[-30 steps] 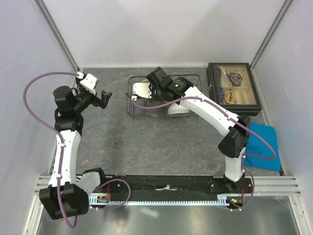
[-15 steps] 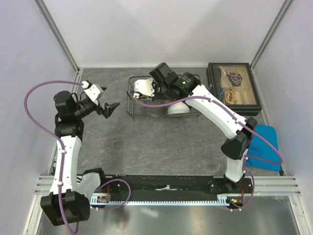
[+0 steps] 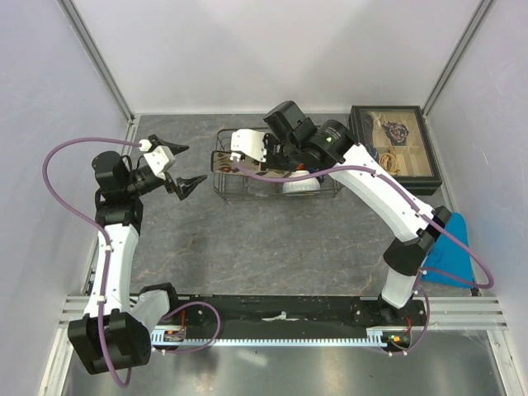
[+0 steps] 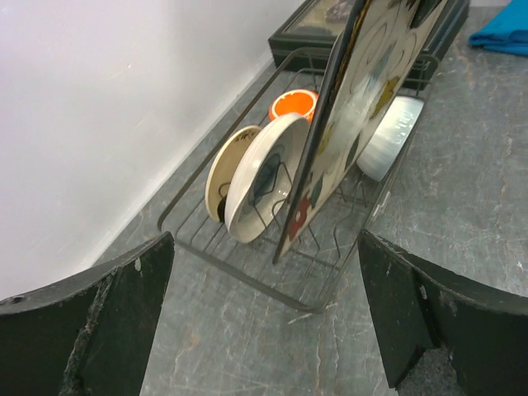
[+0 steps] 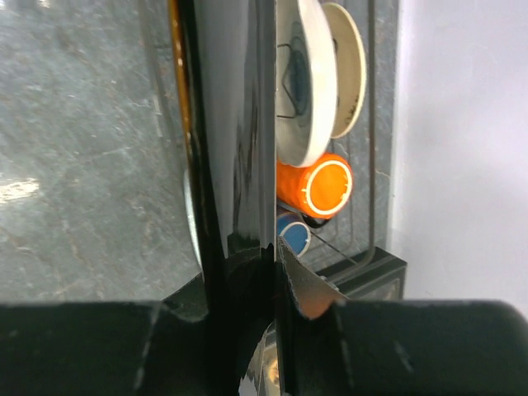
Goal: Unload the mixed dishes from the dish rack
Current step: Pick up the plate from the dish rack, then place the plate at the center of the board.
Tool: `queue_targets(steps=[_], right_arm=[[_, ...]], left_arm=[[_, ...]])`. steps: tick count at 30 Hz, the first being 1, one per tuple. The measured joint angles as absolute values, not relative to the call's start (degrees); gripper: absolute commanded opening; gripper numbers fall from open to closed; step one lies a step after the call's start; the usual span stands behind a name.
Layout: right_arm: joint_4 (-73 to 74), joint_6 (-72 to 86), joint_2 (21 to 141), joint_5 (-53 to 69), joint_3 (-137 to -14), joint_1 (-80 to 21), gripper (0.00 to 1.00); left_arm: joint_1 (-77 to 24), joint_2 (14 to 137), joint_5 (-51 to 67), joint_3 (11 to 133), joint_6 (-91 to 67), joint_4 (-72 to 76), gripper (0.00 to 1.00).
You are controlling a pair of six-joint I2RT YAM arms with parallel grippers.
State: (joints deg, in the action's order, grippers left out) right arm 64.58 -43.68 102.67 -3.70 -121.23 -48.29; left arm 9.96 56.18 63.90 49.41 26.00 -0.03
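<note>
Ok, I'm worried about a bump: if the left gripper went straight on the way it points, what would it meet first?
Likely the near end wire of the dish rack. Just behind that are the round cream dish and the square flowered plate. The open left gripper faces that end, though depth is hard to judge.

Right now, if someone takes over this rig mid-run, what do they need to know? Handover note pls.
Left tool: open, empty, hovering left of the dish rack.
Right tool: shut on the square flower plate, which stands tilted at the rack; can't tell if its lower edge has cleared the wires.
In the rack: cream bowl, round pale plate, orange cup, white bowl, dark blue mug.
Done: nothing set on the table yet.
Left: lift out the plate, then the other five.
</note>
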Motion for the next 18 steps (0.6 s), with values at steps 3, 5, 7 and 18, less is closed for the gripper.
queue_targets(steps=[3,5,7,18], right_arm=[[65.3,-42.7,102.5,-1.6,-121.2,-48.4,0.0],[65.6,-42.1,102.5,-0.5,-121.2,-48.6,0.0],[65.8,-41.6,102.4,0.8,-121.2,-49.0,0.0],[67.5,-40.2,102.0,4.3,-121.2,-53.0,0.0]], left_arm=[[10.0,56.6,65.9,49.4,25.8,1.5,0.99],[10.0,56.8,67.0,49.4,25.8,2.0,0.98],[10.0,56.8,68.7,49.4,25.8,2.1,0.98],[10.0,60.3,80.8,51.5,27.5,-5.0,0.99]])
